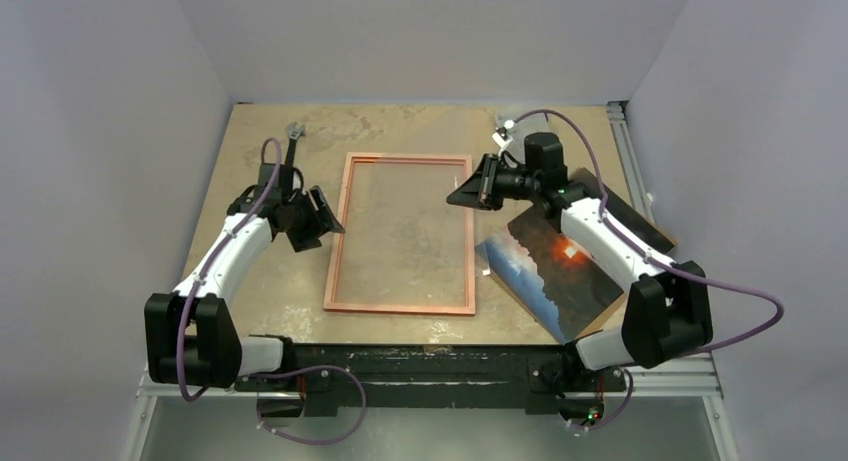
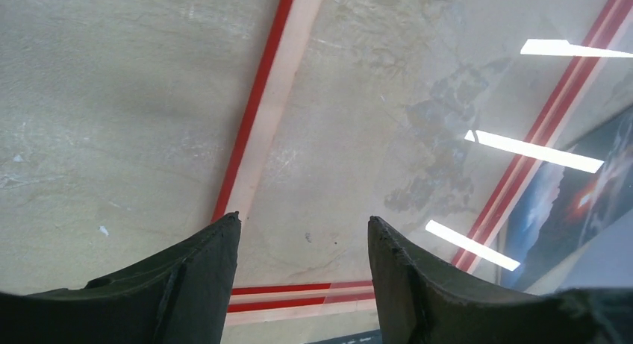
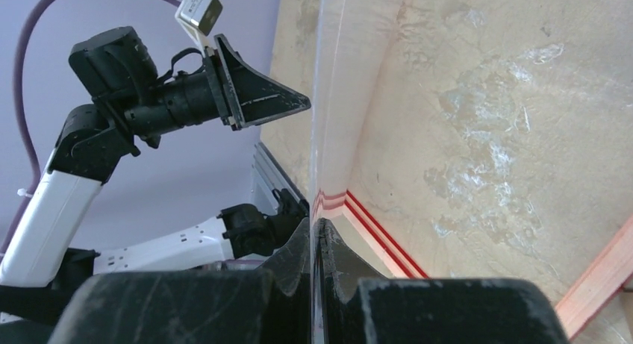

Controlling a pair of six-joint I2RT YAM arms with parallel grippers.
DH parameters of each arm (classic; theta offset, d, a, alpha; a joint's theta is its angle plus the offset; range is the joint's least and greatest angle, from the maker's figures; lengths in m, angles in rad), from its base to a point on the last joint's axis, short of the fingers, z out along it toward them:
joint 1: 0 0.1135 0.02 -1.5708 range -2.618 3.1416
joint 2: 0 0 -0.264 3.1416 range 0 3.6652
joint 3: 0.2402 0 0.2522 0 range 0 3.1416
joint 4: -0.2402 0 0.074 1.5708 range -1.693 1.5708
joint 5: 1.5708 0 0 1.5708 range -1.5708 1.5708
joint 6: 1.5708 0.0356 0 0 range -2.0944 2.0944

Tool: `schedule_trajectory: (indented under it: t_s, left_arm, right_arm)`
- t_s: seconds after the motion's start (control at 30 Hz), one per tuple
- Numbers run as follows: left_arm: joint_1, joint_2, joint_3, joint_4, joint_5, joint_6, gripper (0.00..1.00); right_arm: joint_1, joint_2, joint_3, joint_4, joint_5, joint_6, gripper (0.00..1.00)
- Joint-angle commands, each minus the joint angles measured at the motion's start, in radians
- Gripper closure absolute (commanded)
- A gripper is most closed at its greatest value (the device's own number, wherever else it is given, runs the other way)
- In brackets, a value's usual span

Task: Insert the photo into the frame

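Left fingers [image 2: 201, 273] are standing spread, gripping nothing; left gripper [image 1: 318, 219] is hanging over the left rail of the frame [image 1: 400, 308]; right fingers [image 3: 340, 258] are pressing together; right gripper [image 1: 462, 196] is hanging high over the right rail; frame is lying flat, copper back up, mid table [image 1: 400, 131]; photo [image 1: 555, 266] is lying picture-up on a brown board [image 1: 655, 239], just right of the frame, under the right arm.

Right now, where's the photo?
Top view: the photo lies face up on the right, beside the frame, partly under the right arm.
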Motion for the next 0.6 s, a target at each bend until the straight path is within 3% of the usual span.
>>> schedule_trajectory:
  t_s: [0.0, 0.23, 0.57]
  left_arm:
    - [0.069, -0.030, -0.085, 0.080, 0.075, -0.011, 0.41]
    - [0.079, 0.008, -0.163, 0.135, 0.042, 0.001, 0.52]
    - [0.079, 0.049, -0.149, 0.104, -0.038, 0.038, 0.68]
  right_arm:
    - [0.073, -0.011, 0.060, 0.127, 0.133, 0.038, 1.00]
    - [0.169, -0.005, 0.024, 0.226, 0.287, 0.057, 1.00]
    - [0.214, 0.027, -0.015, 0.328, 0.348, 0.100, 1.00]
